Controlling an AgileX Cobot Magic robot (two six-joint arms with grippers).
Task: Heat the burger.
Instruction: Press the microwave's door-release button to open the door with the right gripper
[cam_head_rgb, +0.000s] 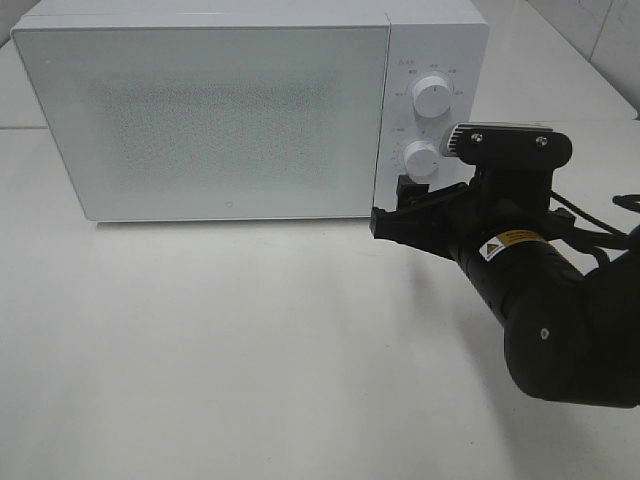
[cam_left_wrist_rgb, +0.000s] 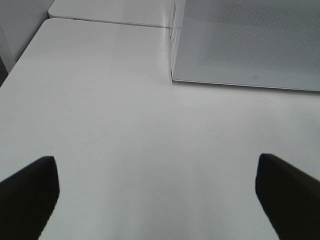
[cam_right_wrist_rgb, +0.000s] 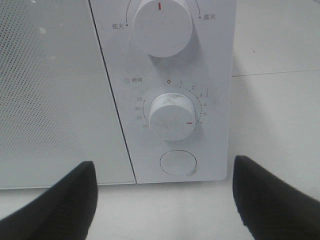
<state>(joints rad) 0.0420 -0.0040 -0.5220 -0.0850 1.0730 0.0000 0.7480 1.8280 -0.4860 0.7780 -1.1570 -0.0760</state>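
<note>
The burger is out of view; the white microwave (cam_head_rgb: 200, 110) has its door shut and the speckled door panel hides the inside. My right gripper (cam_head_rgb: 392, 208) hangs open just in front of the control panel, a little below the lower timer knob (cam_head_rgb: 421, 159), touching nothing. In the right wrist view the timer knob (cam_right_wrist_rgb: 172, 116) shows its red mark turned away from the 0, and the right gripper (cam_right_wrist_rgb: 165, 200) has nothing between its fingers. My left gripper (cam_left_wrist_rgb: 157, 200) stands wide open above bare table, left of the microwave's corner (cam_left_wrist_rgb: 172, 77).
Above the timer knob sits the upper power knob (cam_head_rgb: 432, 95), and below it a round door button (cam_right_wrist_rgb: 177, 162). The white table (cam_head_rgb: 250, 350) stretches in front of the microwave. A seam between tabletops (cam_left_wrist_rgb: 110, 22) runs behind the left side.
</note>
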